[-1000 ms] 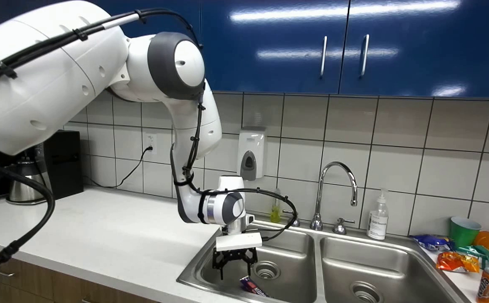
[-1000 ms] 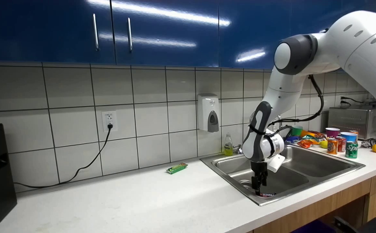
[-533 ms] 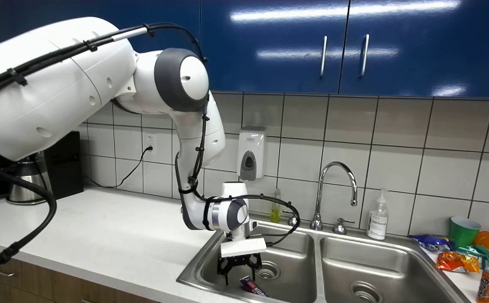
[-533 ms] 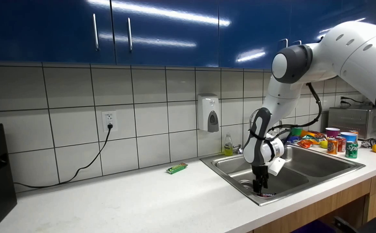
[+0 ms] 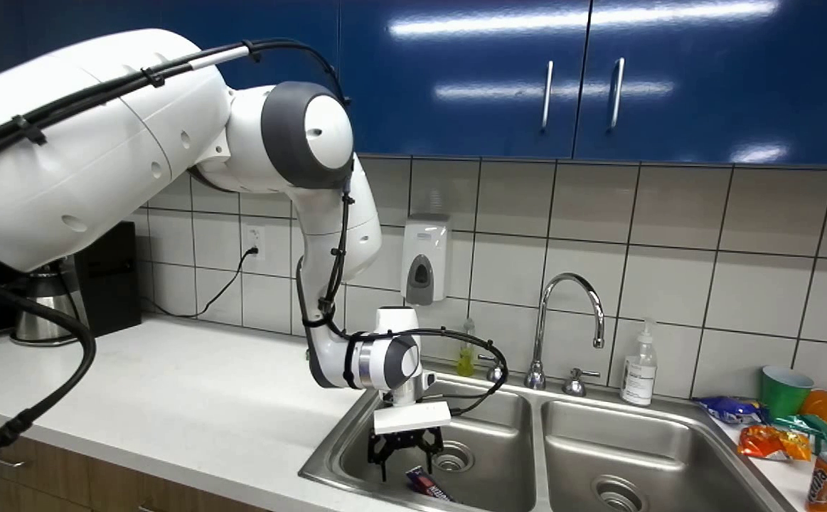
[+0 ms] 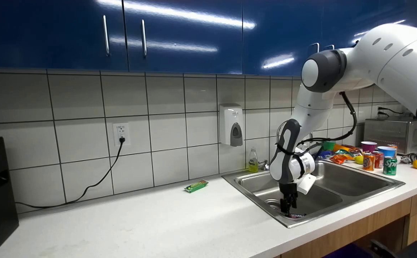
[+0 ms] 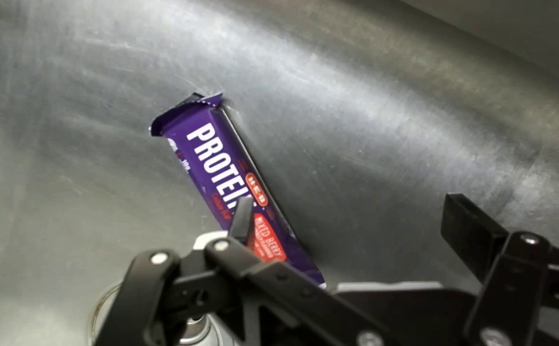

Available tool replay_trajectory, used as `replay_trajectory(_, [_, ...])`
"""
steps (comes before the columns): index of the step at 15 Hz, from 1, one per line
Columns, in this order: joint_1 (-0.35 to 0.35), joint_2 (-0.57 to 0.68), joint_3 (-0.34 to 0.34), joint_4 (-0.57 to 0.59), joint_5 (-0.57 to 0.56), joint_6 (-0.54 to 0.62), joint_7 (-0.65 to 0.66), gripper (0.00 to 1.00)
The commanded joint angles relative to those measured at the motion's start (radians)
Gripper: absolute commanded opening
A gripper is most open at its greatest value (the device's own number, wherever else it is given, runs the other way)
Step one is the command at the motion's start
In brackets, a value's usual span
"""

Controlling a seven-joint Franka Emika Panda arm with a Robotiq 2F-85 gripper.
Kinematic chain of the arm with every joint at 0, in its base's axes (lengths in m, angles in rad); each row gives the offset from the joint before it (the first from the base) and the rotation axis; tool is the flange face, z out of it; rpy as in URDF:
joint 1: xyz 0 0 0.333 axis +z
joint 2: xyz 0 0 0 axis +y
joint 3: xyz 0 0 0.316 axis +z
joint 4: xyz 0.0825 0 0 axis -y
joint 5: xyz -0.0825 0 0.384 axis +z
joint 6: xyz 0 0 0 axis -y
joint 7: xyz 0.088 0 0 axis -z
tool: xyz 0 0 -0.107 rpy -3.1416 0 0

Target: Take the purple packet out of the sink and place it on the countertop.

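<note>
Down had come the gripper (image 7: 351, 221) over the last second, a little deeper into the sink (image 5: 328, 455), and it hung spread wide, holding nothing. Close by, the purple packet (image 7: 233, 180) lay on the sink's bottom, partly hidden by one jaw in the wrist view. I judged the approach nearly done; grasp, lift and setting down on the countertop (image 5: 193, 398) were left

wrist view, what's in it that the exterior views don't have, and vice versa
Only the wrist view makes "MIXED BERRY" readable, on the red patch of the purple packet. Only the exterior views show the blue cabinets, tiled wall and wall-mounted dispenser. Both share the packet, the hand and the basin drain.
</note>
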Motion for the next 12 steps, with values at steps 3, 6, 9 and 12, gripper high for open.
replay_trajectory(3, [-0.016, 0.0, 0.014, 0.004, -0.028, -0.005, 0.019, 1.0])
replay_trajectory(6, [-0.028, 0.006, 0.02, 0.017, -0.028, -0.013, 0.004, 1.0])
replay_trajectory(9, [-0.061, 0.029, 0.031, 0.072, -0.025, -0.046, -0.032, 1.0])
replay_trajectory(12, [-0.097, 0.055, 0.038, 0.139, -0.016, -0.079, -0.056, 1.0])
